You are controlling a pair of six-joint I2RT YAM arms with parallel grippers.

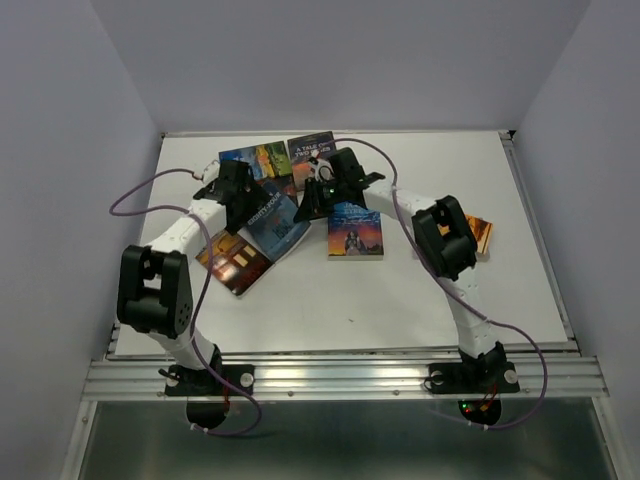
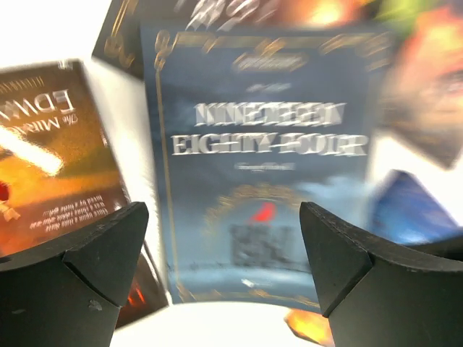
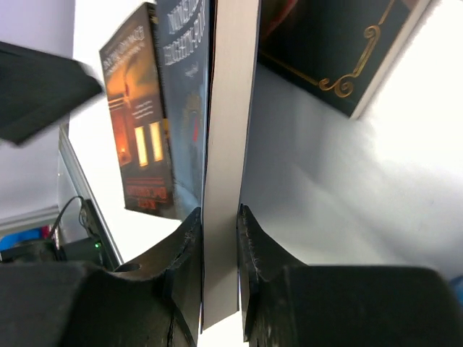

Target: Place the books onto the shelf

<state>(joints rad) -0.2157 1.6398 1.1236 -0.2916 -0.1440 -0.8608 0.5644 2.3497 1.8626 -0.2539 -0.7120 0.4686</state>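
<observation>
Paper, thin and light: the small blue paperback [image 2: 268, 181] titled "Nineteen Eighty-Four" will bend easily if it is taken by one corner, and its glossy cover looks slippery. The right gripper [image 3: 219, 224] is clenched on the cream page edge of what seems to be this same book. I judge this a good place to hold, because the closed block of pages is stiff there. The book is in the far middle of the white table [image 1: 400, 300], among the other books, and appears tilted up on one long edge. Its long axis runs away from the right wrist camera, and its front cover faces the left gripper [image 2: 223, 224] — those fingers are spread wide and hold nothing. No shelf is in view — so I cannot tell how the spine must turn for it
</observation>
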